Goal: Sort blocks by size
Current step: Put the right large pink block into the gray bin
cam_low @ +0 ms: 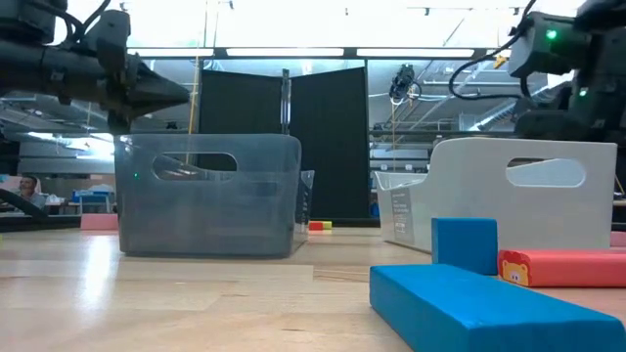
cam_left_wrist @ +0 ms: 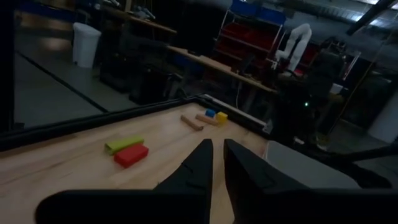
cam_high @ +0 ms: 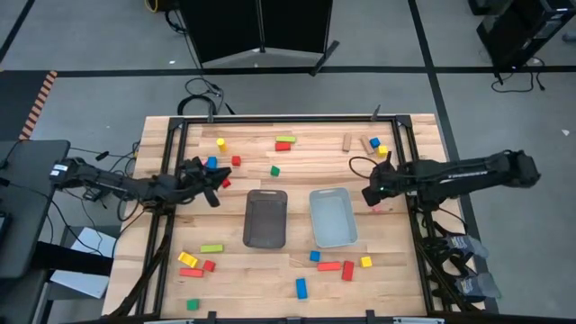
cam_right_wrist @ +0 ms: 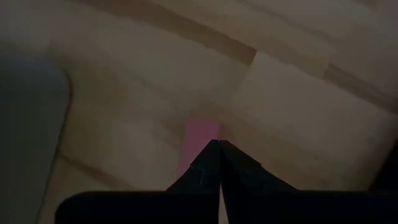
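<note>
Wooden blocks lie scattered on the table: a far group with a green-and-red pair (cam_high: 285, 141) and a near group with a blue bar (cam_high: 301, 287), which also shows in the low view (cam_low: 489, 303). My left gripper (cam_high: 216, 189) hangs over the table left of the dark grey tray (cam_high: 266, 218). Its fingers (cam_left_wrist: 217, 155) stand a narrow gap apart with nothing between them. My right gripper (cam_high: 371, 193) is right of the pale tray (cam_high: 332, 216). It is shut and points down at a pink block (cam_right_wrist: 200, 138), which lies flat on the wood. My right gripper points its shut fingertips (cam_right_wrist: 219, 146) down at the near edge of the pink block (cam_right_wrist: 202, 142). Whether they touch it, I cannot tell; the tips hide that spot.
A red cube (cam_high: 225, 183) and a blue cube (cam_high: 211, 163) lie close to my left gripper. A black frame rail (cam_high: 270, 118) borders the table's far side. Both trays stand side by side at mid-table. Bare wood lies between the trays and the far blocks.
</note>
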Controlling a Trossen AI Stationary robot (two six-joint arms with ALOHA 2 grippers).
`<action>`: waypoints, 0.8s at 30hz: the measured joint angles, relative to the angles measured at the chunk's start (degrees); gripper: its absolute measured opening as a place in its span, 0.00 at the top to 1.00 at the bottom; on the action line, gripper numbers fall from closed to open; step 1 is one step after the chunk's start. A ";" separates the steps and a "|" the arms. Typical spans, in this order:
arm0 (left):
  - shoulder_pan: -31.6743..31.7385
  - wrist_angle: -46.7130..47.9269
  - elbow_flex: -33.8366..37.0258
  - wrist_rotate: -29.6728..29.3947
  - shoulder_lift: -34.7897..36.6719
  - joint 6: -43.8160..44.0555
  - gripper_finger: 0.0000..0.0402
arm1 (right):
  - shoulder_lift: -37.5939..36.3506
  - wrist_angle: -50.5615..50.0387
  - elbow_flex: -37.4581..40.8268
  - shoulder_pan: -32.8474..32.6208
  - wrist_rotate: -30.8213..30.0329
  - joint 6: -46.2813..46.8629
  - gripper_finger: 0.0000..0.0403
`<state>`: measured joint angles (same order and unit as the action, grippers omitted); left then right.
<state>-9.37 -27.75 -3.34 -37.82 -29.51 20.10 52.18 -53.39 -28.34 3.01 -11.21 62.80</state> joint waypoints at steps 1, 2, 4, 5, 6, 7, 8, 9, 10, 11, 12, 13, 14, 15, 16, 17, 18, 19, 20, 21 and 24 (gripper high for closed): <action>0.00 0.00 -0.21 -0.02 -0.52 0.02 0.86 | 0.56 0.55 0.00 -0.36 -0.86 0.51 0.96; 0.00 0.13 -0.28 -0.08 -0.79 0.04 0.85 | 1.12 0.99 -0.01 -0.66 -1.52 0.70 0.95; 0.00 -0.60 -0.44 -0.87 -1.48 0.07 0.84 | 2.16 1.71 -0.02 -1.18 -1.80 0.68 0.93; 0.00 -0.90 -0.45 -1.32 -1.75 0.09 0.83 | 2.39 2.03 0.00 -1.48 -1.76 0.68 0.92; 0.00 -1.11 -0.45 -1.50 -1.91 0.09 0.83 | 2.61 2.31 0.00 -1.74 -1.63 0.66 0.91; 0.00 -1.45 -0.46 -1.53 -2.08 0.09 0.82 | 2.84 2.42 -0.02 -2.02 -1.55 0.66 0.89; 0.00 -1.58 -0.48 -1.53 -2.06 0.11 0.82 | 3.09 2.39 -0.02 -2.38 -1.53 0.66 0.86; 0.00 -1.60 -0.48 -1.53 -2.04 0.11 0.82 | 3.13 2.38 -0.02 -2.74 -1.54 0.66 0.83; 0.00 -1.62 -0.50 -1.53 -2.04 0.11 0.82 | 3.19 2.41 -0.02 -3.00 -1.56 0.66 0.80; 0.00 -1.58 -0.50 -1.53 -2.06 0.11 0.82 | 3.32 2.40 -0.02 -3.24 -1.59 0.67 0.76; 0.00 -1.57 -0.50 -1.53 -2.05 0.11 0.82 | 3.41 2.38 -0.02 -3.40 -1.59 0.69 0.72; 0.00 -1.57 -0.50 -1.53 -2.04 0.11 0.82 | 3.43 2.42 -0.02 -3.43 -1.59 0.70 0.67; 0.00 -1.57 -0.51 -1.53 -2.04 0.11 0.82 | 3.48 2.57 -0.02 -3.43 -1.59 0.70 0.63; 0.00 -1.57 -0.52 -1.53 -2.04 0.11 0.82 | 3.66 2.78 -0.02 -3.43 -1.59 0.70 0.58; 0.00 -1.57 -0.52 -1.53 -2.04 0.11 0.82 | 4.05 3.07 -0.02 -3.43 -1.52 0.70 0.53; 0.00 -1.57 -0.52 -1.53 -2.04 0.11 0.82 | 4.53 3.48 -0.02 -3.43 -1.34 0.71 0.48; 0.00 -1.57 -0.52 -1.53 -2.04 0.11 0.82 | 5.18 3.88 -0.02 -3.43 -1.04 0.74 0.43; 0.00 -1.54 -0.52 -1.53 -2.04 0.11 0.82 | 6.07 4.22 -0.02 -3.43 -0.88 0.78 0.38; 0.00 -1.51 -0.52 -1.53 -2.04 0.11 0.82 | 7.02 4.55 -0.02 -3.43 -0.83 0.81 0.34; 0.00 -1.53 -0.52 -1.53 -2.04 0.13 0.82 | 7.98 4.76 -0.02 -3.43 -0.82 0.81 0.31; 0.00 -1.49 -0.52 -1.53 -2.04 0.13 0.82 | 10.77 4.84 -0.02 -3.43 -0.94 1.41 0.23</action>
<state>-9.37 -29.24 -3.86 -39.35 -31.55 20.23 62.95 -48.55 -28.36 -0.43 -12.15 64.21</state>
